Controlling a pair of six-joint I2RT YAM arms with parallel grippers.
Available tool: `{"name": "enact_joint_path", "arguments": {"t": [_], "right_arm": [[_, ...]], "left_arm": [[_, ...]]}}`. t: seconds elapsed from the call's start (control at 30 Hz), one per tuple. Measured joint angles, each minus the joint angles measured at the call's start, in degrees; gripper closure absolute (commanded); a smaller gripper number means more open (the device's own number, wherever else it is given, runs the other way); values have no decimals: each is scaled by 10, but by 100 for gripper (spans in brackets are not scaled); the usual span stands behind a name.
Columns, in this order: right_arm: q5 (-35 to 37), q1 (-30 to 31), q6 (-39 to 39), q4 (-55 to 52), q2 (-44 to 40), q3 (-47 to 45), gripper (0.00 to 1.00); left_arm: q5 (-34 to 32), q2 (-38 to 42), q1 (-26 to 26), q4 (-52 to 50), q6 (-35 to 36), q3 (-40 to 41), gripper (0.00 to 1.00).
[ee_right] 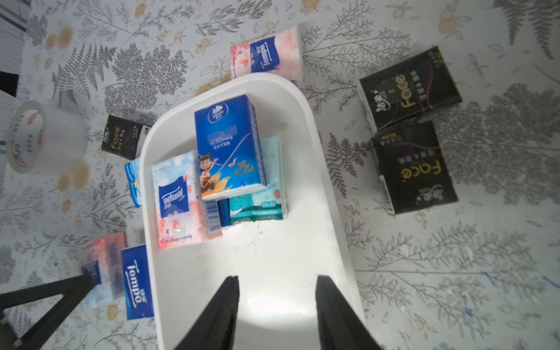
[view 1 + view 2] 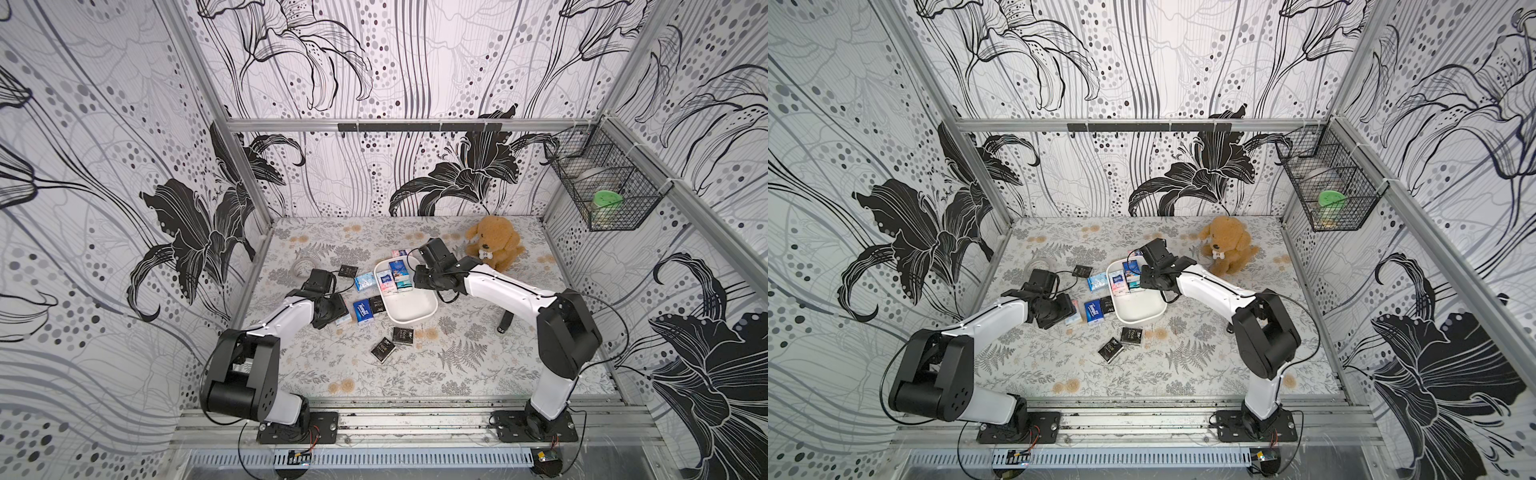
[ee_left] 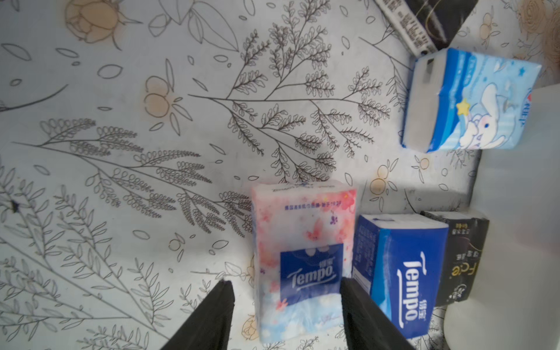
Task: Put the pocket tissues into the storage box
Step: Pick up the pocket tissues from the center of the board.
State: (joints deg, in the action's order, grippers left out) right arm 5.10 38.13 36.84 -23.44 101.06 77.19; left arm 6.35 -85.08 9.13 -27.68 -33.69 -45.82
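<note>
My left gripper (image 3: 286, 286) is open astride a pink packet (image 3: 303, 230) lying on the table (image 3: 121, 181) near the box (image 3: 521, 181). One jaw is at its edge, the other stands clear. My right gripper (image 1: 277, 278) hangs open and empty over the box's bare end. Four packets (image 1: 227, 142) lie beyond its tips, one mostly buried. In both top views the wrists cover the tips.

In a top view the left gripper (image 2: 336, 312) hides most of a pink-white packet (image 2: 344, 319) at eight o'clock from the storage box (image 2: 411, 309), where a barcoded packet (image 1: 213, 214) lies beside a dark blue packet (image 1: 227, 142).
</note>
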Motion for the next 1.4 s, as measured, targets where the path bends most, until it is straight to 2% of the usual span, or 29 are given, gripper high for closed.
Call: {"name": "enact_joint_path", "arguments": {"t": [0.3, 0.37, 0.47, 0.57, 0.8, 0.97, 1.1, 1.23, 1.4], "right_arm": [[13, 0, 13, -3, -77, -69, 49], [18, 0, 15, -5, -85, -73, 49], [23, 0, 15, -5, -88, -76, 49], [26, 0, 15, -6, -89, -78, 49], [33, 0, 15, -7, -89, -78, 49], [38, -2, 15, -9, -98, -78, 49], [38, -6, 15, -9, -109, -80, 49], [41, -8, 17, -9, -121, -89, 49], [47, -8, 19, -9, -136, -103, 49]], "left_arm": [[-14, -43, 6, 12, 4, -16, 42], [-14, -44, 6, 14, 6, -16, 48], [-18, -45, 6, 15, 8, -17, 61], [-23, -45, 6, 14, 12, -21, 66], [-35, -22, 6, -12, 12, -27, 68], [-24, 40, 13, -43, 0, -51, 67], [-9, 97, 44, -51, -30, -69, 70], [13, 129, 99, -43, -74, -81, 70], [29, 105, 188, -19, -129, -96, 70]]}}
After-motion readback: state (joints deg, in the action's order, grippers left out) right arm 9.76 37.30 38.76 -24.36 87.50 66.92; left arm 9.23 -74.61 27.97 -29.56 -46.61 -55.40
